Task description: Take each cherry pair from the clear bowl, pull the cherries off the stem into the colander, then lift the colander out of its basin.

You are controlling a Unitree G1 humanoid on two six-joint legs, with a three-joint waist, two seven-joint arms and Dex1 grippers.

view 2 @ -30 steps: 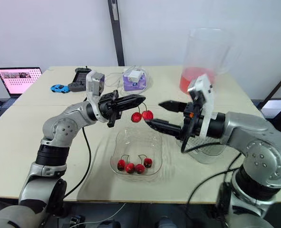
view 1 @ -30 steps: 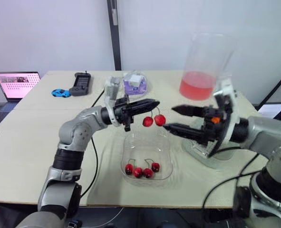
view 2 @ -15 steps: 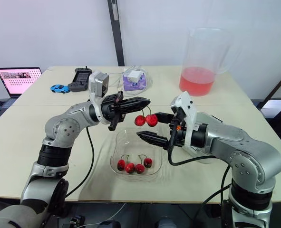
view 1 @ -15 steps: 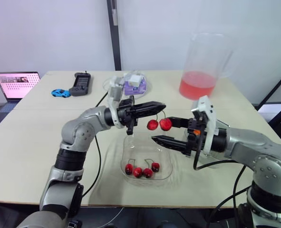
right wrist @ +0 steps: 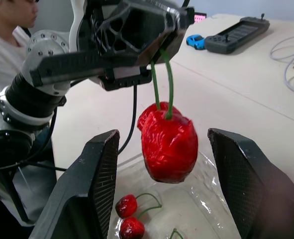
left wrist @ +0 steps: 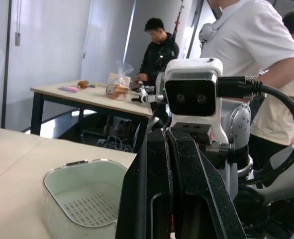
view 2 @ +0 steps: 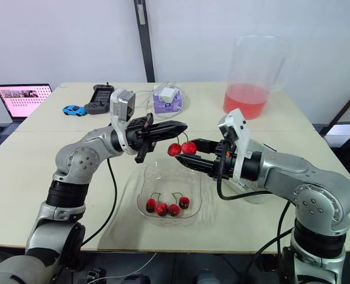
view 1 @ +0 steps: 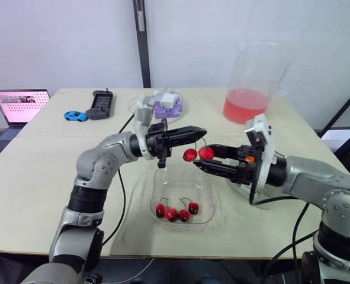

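My left gripper (view 1: pixel 202 131) is shut on the green stem of a cherry pair (view 1: pixel 198 154), which hangs above the clear bowl (view 1: pixel 180 186). My right gripper (view 1: pixel 204 157) stands open, one finger on either side of the hanging cherries (right wrist: pixel 169 142), apart from them. Several more red cherries (view 1: pixel 177 212) lie at the bowl's near side. The pale green colander (left wrist: pixel 84 199) sits in its basin to the right of the bowl, mostly hidden behind my right arm in the eye views.
A tall clear pitcher (view 1: pixel 254 83) with red liquid stands at the back right. A laptop (view 1: pixel 22 105), a blue toy car (view 1: pixel 75 115), a black controller (view 1: pixel 100 104) and a purple box (view 1: pixel 166 105) sit at the back left. People stand beyond the table (left wrist: pixel 246 55).
My right gripper has come in from the right and dropped a little to bracket the cherries. My left gripper edged right with the pair, then held still.
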